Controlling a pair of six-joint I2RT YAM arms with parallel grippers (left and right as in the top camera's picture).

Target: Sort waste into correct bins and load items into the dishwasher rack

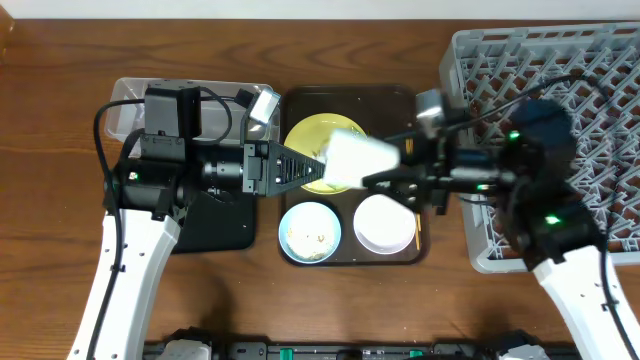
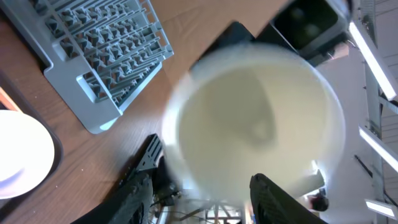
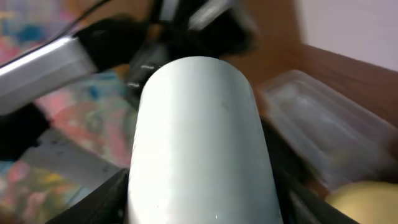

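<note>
White cup [image 1: 355, 160] — one — pinched by right gripper [image 1: 390, 178]; left gripper [image 1: 318, 166] spread; one blue bowl [image 1: 310, 232], one pinkish bowl [image 1: 383, 225].

My left arm [image 1: 125, 270]: white link, black joints, looping black cable. My right arm [image 1: 575, 290]: same, green lights glowing. Left gripper [image 1: 322, 163]: black, latticed fingers [image 1: 295, 158].

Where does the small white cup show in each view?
Overhead: the small white cup, centre, over the round yellow plate.
Left wrist: blurred, filling the centre, mouth towards the camera.
Right wrist: centre, its side wall showing.
Landmark: that plate, also at bottom right in the right wrist; the left wrist lacks it.
</note>
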